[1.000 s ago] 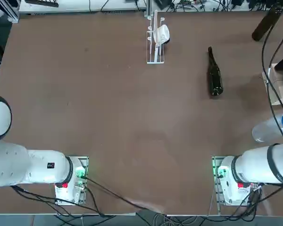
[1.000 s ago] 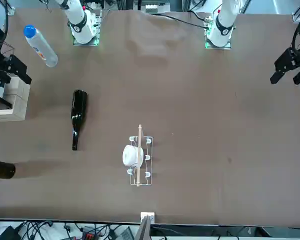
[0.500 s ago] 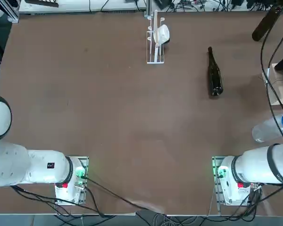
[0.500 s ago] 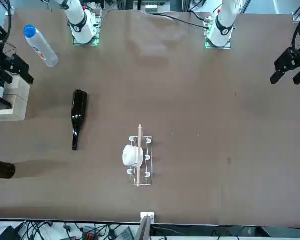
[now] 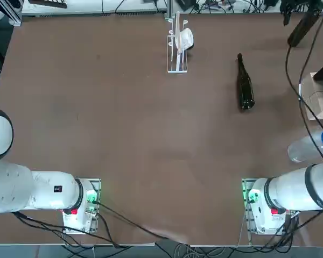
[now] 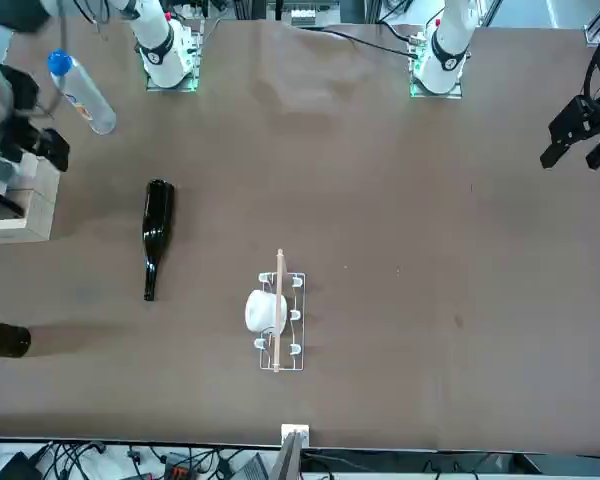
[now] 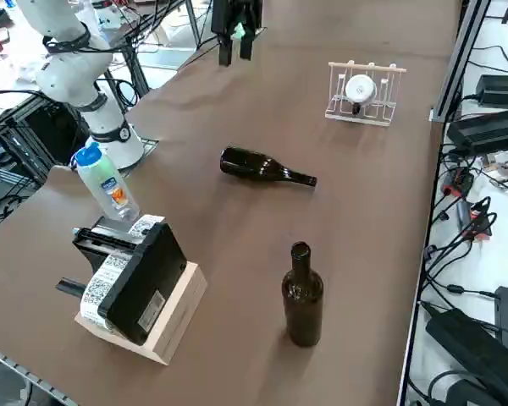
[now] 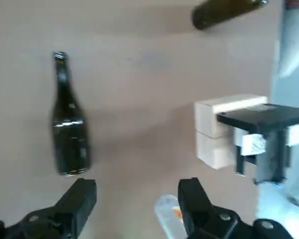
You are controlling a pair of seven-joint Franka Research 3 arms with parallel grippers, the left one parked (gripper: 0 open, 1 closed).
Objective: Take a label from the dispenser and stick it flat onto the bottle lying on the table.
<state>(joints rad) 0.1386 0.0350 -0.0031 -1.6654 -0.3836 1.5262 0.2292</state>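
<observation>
1. There is one working tool, the right gripper. Its two fingers stand wide apart, and between them I see nothing held. It hangs over the robot's right side of the table, near the dispenser.
2. There is one black dispenser, placed on pale wooden blocks. A white strip of printed labels goes over it; how many labels are there, I cannot count.
3. Dark bottles are two. The task's bottle lies on the table, its neck pointing away from the robot's bases, and I see no label on its visible side. The second dark bottle stands upright, farther to the robot's right.
4. There is one clear bottle with a blue cap, near the dispenser.
5. There is one white rack with one white roll, to the left of the lying bottle.
6. Black cables pass in front of the blocks in the top view, and the picture's edge cuts the dispenser there. The right side view shows the right gripper. In the right wrist view, the standing dark bottle and the clear bottle are cut off.
</observation>
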